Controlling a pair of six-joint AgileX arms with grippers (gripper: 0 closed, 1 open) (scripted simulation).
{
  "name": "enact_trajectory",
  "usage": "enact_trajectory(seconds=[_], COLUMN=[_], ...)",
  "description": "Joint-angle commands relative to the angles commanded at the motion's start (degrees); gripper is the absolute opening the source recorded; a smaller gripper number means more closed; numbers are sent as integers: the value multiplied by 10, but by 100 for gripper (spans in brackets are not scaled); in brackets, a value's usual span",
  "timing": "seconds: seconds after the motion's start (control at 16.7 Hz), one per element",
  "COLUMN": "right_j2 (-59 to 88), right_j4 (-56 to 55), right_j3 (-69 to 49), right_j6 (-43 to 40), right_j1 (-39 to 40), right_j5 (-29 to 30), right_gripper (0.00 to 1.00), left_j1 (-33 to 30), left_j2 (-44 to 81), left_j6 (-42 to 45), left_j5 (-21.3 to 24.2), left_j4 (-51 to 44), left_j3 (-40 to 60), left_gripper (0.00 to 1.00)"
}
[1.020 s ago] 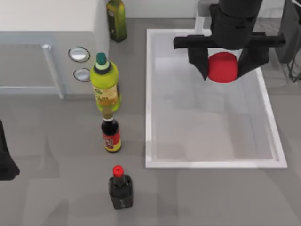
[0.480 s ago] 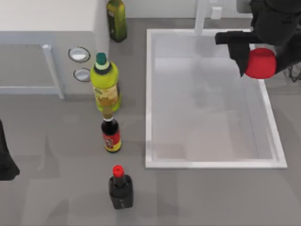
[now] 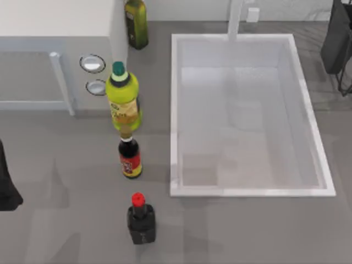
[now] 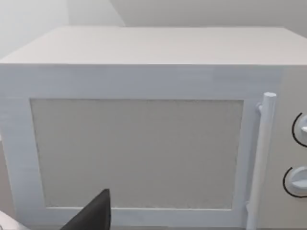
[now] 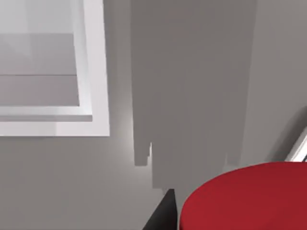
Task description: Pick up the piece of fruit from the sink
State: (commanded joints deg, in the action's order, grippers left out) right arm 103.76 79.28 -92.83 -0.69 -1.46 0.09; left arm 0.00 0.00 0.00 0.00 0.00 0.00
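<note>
1. The left arm [image 3: 6, 184] is sitting parked at the grey table's [image 3: 66, 220] left edge; whether its fingers are open, I cannot tell.
2. A microwave [image 4: 144, 129] is facing the left wrist view.
3. Bottles [image 3: 124, 102] are standing left of the sink [image 3: 253, 191].
4. In the right wrist view, the piece of fruit [image 5: 249, 199] is hanging over bare table beside the sink's rim, a dark finger [image 5: 160, 215] touching it; the right gripper's grip I cannot tell.

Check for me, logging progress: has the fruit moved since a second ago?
Yes. The piece of fruit has left the sink, carried past its right rim.
</note>
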Motion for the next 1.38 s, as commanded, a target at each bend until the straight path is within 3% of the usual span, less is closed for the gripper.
enact_trajectory(seconds=[0.42, 0.9, 1.26, 1.38], right_j2=[-6, 23, 30, 30], right_j4=[-12, -220, -248, -248], right_j3=[20, 189, 216, 216], right_j6=[-11, -10, -9, -9], right_j1=[-10, -10, -10, -10], right_j5=[0, 0, -1, -1], right_gripper=[0, 0, 0, 15], left_j1=[0, 0, 0, 0], left_j2=[0, 0, 0, 0], left_j6=[0, 0, 0, 0], left_j5=[0, 0, 0, 0], left_j4=[0, 0, 0, 0], left_j3=[0, 0, 0, 0], left_gripper=[100, 100, 100, 100])
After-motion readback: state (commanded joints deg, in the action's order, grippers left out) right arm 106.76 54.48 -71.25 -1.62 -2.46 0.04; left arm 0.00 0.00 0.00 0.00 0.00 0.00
